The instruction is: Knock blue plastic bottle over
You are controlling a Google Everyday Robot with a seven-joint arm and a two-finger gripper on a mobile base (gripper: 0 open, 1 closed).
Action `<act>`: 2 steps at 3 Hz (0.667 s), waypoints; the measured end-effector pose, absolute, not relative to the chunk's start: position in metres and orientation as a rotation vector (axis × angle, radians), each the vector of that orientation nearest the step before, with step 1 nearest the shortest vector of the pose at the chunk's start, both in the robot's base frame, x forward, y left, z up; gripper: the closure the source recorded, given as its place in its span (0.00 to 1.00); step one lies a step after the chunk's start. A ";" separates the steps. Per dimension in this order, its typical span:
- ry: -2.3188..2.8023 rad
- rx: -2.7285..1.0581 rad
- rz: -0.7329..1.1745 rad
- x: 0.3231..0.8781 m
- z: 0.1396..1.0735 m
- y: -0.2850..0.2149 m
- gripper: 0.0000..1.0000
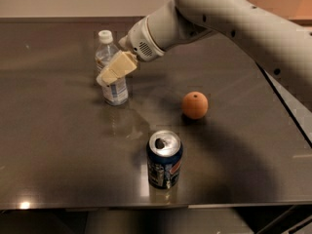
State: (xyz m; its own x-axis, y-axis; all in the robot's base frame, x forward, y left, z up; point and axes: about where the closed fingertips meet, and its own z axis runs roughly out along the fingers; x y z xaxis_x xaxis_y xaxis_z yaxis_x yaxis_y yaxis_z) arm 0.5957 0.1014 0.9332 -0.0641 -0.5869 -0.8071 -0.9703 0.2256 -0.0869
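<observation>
The blue plastic bottle (111, 84) stands upright on the dark table (58, 145) at the left, with a white cap and pale label. My gripper (103, 78) reaches in from the upper right on the white arm. Its cream fingers (116, 68) lie across the bottle's middle, in front of it, and seem to touch it. The bottle's middle is partly hidden behind them.
An orange (195, 105) sits to the right of the bottle. A dark blue soda can (165, 159) with a silver top stands upright near the front edge. The table's right edge (287, 106) runs diagonally, with floor beyond.
</observation>
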 end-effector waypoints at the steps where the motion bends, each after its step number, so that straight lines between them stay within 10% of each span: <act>1: 1.737 -1.459 0.666 0.592 0.935 0.104 0.41; 2: 1.724 -1.471 0.672 0.585 0.942 0.102 0.65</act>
